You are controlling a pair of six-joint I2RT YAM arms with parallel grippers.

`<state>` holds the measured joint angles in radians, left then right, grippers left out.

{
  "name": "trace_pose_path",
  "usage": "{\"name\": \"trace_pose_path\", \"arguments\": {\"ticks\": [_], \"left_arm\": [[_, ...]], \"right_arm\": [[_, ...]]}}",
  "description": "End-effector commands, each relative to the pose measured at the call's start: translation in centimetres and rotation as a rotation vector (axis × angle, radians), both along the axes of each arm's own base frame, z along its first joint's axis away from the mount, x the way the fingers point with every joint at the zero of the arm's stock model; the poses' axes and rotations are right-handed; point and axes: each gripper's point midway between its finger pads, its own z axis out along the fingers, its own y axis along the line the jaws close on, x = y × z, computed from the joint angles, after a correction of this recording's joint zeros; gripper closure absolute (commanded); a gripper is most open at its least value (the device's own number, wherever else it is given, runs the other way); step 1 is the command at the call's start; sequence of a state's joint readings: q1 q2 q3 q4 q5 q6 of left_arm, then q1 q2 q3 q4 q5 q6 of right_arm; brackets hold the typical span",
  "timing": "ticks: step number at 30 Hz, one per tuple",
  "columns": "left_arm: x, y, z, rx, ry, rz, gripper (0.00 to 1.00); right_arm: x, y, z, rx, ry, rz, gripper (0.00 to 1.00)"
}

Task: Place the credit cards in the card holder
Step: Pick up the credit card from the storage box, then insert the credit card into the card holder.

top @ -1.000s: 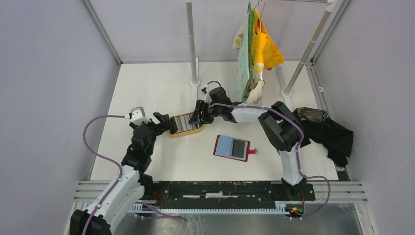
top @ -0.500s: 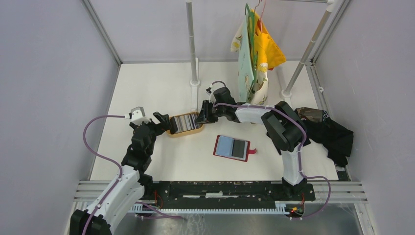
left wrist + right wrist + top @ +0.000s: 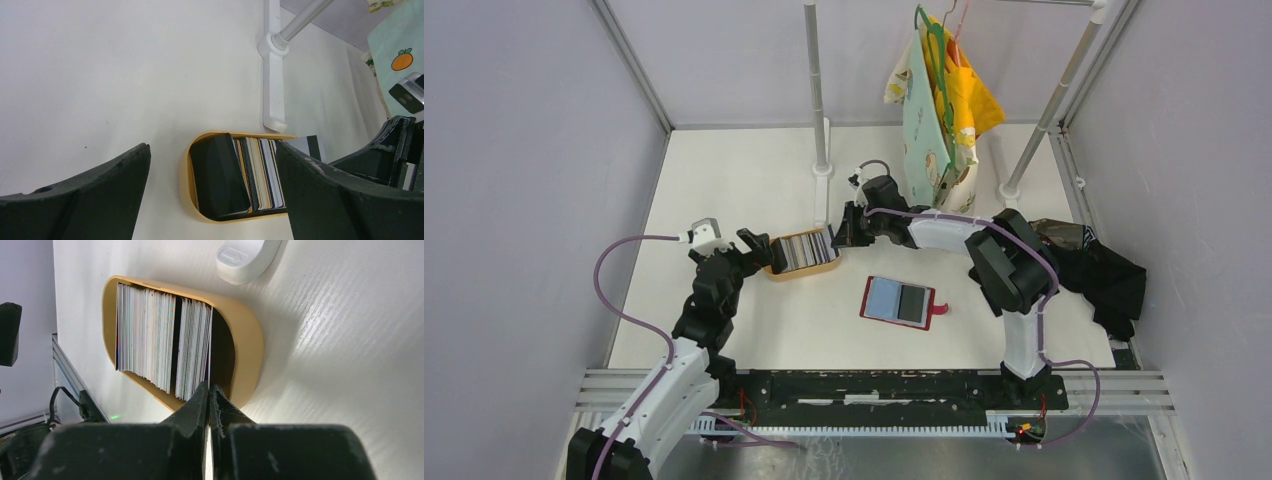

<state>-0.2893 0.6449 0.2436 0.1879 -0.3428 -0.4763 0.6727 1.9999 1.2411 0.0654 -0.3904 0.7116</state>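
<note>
The red card holder [image 3: 898, 301] lies open on the table, grey-blue lining up, apart from both grippers. Several credit cards [image 3: 799, 250] stand on edge in a tan oval tray [image 3: 805, 271]. My right gripper [image 3: 836, 238] [image 3: 209, 386] is at the tray's right end, shut on the last credit card [image 3: 210, 345], which I see edge-on between the fingertips. In the left wrist view that grey card with a dark stripe [image 3: 310, 145] sticks up past the tray rim. My left gripper [image 3: 762, 252] [image 3: 212, 147] hangs wide open over the tray's left end, holding nothing.
A white pole foot [image 3: 822, 168] stands just behind the tray. Coloured cloths [image 3: 939, 110] hang from a hanger at the back. A black cloth heap [image 3: 1104, 275] lies at the right wall. The metal rail [image 3: 874, 385] runs along the near edge.
My right gripper has closed on the end card and shifted slightly right. The hanging cloths have swung a little. The left arm has not moved.
</note>
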Motion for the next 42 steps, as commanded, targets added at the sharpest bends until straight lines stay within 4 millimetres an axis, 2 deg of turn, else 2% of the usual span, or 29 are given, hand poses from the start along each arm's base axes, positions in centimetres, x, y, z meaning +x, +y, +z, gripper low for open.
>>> {"name": "trace_pose_path", "arguments": {"ticks": [1, 10, 15, 18, 20, 22, 26, 29, 33, 38, 42], "left_arm": [[0.3, 0.6, 1.2, -0.011, -0.041, 0.036, 0.0], [0.1, 0.4, 1.5, -0.005, -0.048, 0.021, 0.0], [-0.3, -1.1, 2.7, -0.036, -0.075, -0.068, 0.0], [-0.8, -3.2, 4.1, -0.076, -0.11, -0.184, 0.0], [-1.4, -4.4, 5.0, -0.112, -0.137, -0.251, 0.0], [-2.2, -5.5, 5.8, -0.159, -0.176, -0.317, 0.0], [-4.8, -8.5, 8.1, -0.25, -0.284, -0.519, 0.0], [-6.5, -9.5, 9.4, -0.282, -0.34, -0.605, 0.0], [-8.6, -10.8, 10.8, -0.313, -0.413, -0.721, 0.01], [-10.9, -12.4, 11.9, -0.337, -0.491, -0.861, 0.03], [-12.5, -13.3, 12.5, -0.336, -0.587, -0.923, 0.03]], "right_arm": [[2.0, -1.1, 3.7, -0.034, -0.172, -0.024, 0.97], [2.4, -1.7, 6.8, -0.039, -0.31, 0.008, 1.0], [1.4, -2.3, 9.5, -0.013, -0.428, 0.072, 1.0], [-0.7, -2.4, 11.4, 0.04, -0.535, 0.199, 1.0], [-2.7, -2.6, 12.6, 0.063, -0.662, 0.343, 1.0], [-4.6, -3.4, 13.1, 0.075, -0.751, 0.462, 1.0], [-8.4, -5.7, 13.6, 0.152, -0.831, 0.661, 1.0], [-10.7, -7.6, 13.3, 0.192, -0.863, 0.755, 1.0], [-13.0, -10.1, 12.4, 0.201, -0.925, 0.805, 1.0], [-14.5, -11.6, 15.1, 0.313, -1.003, 0.803, 1.0], [-15.5, -12.0, 16.2, 0.381, -1.03, 0.794, 1.0]]}}
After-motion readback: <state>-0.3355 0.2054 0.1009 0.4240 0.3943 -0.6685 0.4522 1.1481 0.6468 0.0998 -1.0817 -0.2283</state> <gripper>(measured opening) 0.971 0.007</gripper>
